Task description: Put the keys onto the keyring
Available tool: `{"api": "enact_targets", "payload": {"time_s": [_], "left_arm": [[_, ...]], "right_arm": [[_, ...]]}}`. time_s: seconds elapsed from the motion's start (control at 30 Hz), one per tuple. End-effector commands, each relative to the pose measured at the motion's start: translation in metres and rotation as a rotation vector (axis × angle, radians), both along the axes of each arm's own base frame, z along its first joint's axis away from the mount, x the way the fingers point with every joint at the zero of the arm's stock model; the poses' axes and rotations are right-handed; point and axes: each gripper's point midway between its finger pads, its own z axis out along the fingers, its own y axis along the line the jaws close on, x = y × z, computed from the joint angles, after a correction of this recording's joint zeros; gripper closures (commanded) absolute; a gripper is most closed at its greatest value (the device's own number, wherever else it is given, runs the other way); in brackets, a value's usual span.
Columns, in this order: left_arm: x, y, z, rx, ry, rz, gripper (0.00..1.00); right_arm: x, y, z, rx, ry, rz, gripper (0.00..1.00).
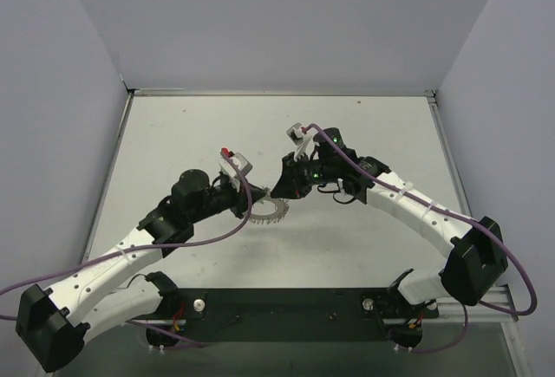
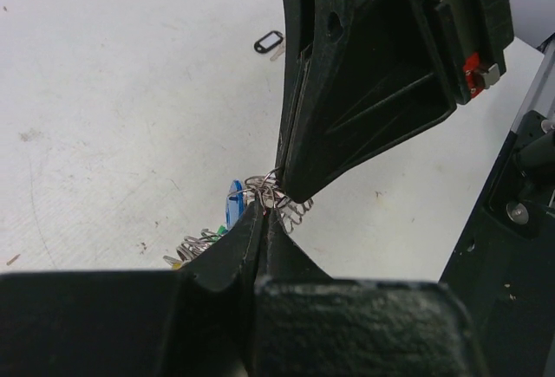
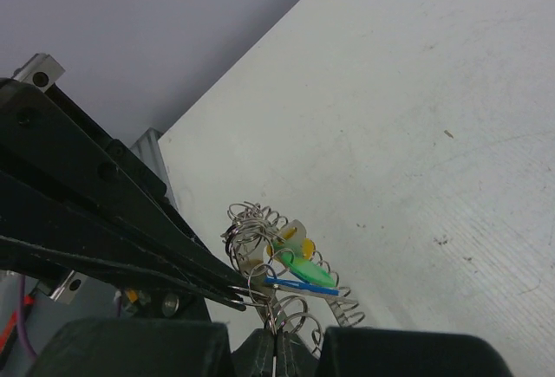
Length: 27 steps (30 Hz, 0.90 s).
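Your left hand point(image 2: 263, 223) and right hand point(image 3: 277, 344) both pinch the one toothed silvery metal keyring point(image 1: 270, 211) between them, three small plastic-headed keys point(image 3: 301, 271) bunched at it (green, blue, yellow).

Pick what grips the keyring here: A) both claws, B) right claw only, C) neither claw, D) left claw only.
A: the left claw and the right claw are each shut on the keyring, meeting at it from opposite sides.
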Motion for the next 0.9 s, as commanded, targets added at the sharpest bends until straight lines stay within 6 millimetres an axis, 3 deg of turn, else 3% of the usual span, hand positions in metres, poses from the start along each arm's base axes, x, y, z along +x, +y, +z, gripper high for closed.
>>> {"api": "enact_targets", "payload": {"time_s": [0.0,0.4,0.5,0.53,0.63,0.73,0.87], "left_arm": [[-0.011,-0.003,0.083,-0.238,-0.259,-0.055,1.00],[-0.023,0.006,0.105,-0.349,-0.389,-0.063,1.00],[-0.026,0.007,0.110,-0.366,-0.411,-0.071,1.00],[-0.027,0.007,0.111,-0.370,-0.416,-0.074,1.00],[-0.031,0.005,0.111,-0.365,-0.420,-0.102,1.00],[-0.033,0.002,0.110,-0.358,-0.417,-0.125,1.00],[-0.037,-0.003,0.108,-0.345,-0.418,-0.169,1.00]], "right_arm": [[0.010,-0.002,-0.004,0.015,0.012,-0.035,1.00],[0.011,-0.001,0.034,0.264,0.088,0.024,1.00],[0.012,-0.005,0.039,0.277,0.075,0.019,0.77],[0.012,-0.007,0.044,0.285,0.055,0.010,0.59],[0.017,-0.018,0.053,0.302,0.014,-0.030,0.36],[0.022,-0.028,0.063,0.320,-0.012,-0.058,0.29],[0.023,-0.033,0.069,0.329,-0.028,-0.067,0.29]]}}
